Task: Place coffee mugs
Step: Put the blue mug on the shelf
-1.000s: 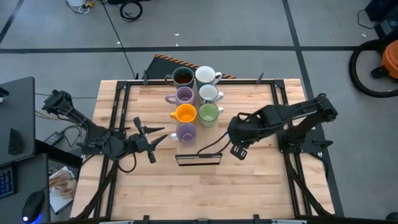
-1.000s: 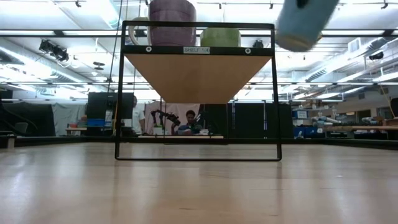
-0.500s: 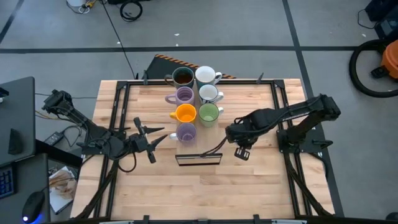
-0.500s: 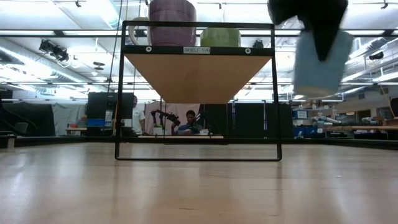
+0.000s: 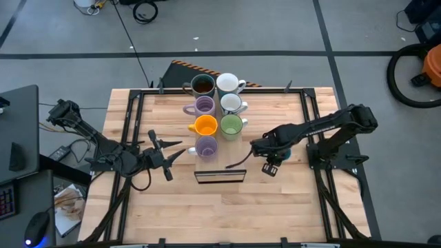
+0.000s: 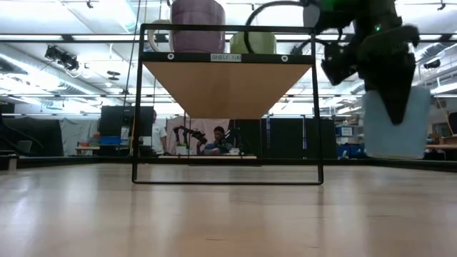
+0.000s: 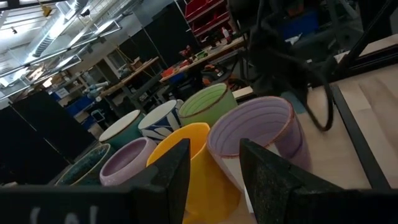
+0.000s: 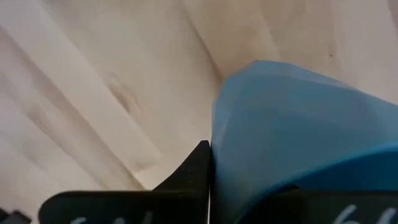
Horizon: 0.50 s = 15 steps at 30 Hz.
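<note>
From above, seven round handled ceramic mugs stand upright in two rows, mouths up, on the black wire-frame shelf [image 5: 220, 176] at the middle of the pale wooden desk [image 5: 172, 207]: one dark green mug [image 5: 202, 85], two white mugs [image 5: 227, 83], two lilac mugs [image 5: 204, 105], one orange mug [image 5: 205, 125] and one green mug [image 5: 231, 125]. The right gripper [image 5: 270, 167] hangs right of the shelf, near its front corner, and the light blue mug [image 5: 283, 149] shows only as a sliver by that arm. The left gripper [image 5: 167, 156] waits left of the rows, fingers apart. At desk level the blue mug [image 6: 396, 130] hangs upright, right of the shelf frame and clear of the desk, the right gripper clamped on its rim from above. In the right wrist view the blue mug [image 8: 298, 124] fills the space just beyond the dark fingers [image 8: 189, 171]
</note>
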Motion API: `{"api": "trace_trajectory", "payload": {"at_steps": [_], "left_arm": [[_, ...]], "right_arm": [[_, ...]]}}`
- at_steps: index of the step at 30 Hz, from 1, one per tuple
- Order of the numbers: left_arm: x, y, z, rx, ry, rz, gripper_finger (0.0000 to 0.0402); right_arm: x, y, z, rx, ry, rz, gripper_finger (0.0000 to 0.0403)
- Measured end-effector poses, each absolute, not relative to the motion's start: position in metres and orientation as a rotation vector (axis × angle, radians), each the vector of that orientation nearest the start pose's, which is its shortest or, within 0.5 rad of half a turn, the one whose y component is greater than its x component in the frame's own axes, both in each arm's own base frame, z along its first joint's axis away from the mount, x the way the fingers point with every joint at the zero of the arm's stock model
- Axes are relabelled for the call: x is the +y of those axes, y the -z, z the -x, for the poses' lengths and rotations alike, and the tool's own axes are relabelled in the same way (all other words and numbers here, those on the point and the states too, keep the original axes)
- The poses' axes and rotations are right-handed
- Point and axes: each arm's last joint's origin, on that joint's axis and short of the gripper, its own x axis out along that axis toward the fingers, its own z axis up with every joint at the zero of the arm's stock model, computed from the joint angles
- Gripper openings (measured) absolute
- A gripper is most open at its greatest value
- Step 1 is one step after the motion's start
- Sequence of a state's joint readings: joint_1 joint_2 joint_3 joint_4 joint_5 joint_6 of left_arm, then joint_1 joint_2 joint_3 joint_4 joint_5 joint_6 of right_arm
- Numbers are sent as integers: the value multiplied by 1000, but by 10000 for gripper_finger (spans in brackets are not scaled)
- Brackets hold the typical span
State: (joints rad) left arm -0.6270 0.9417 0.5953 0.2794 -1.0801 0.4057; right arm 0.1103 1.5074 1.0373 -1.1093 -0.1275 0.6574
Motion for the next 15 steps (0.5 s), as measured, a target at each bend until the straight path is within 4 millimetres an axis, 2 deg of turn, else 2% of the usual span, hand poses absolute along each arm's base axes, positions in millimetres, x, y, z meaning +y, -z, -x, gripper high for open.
{"api": "trace_trajectory", "payload": {"at_steps": [9, 15], "left_arm": [[-95, -285, -174, 136, -439, -451, 146], [-95, -285, -174, 136, -439, -451, 146]], "right_arm": [[30, -191, -249, 1515, 297, -603, 38], [28, -190, -251, 1489, 306, -574, 51]]}}
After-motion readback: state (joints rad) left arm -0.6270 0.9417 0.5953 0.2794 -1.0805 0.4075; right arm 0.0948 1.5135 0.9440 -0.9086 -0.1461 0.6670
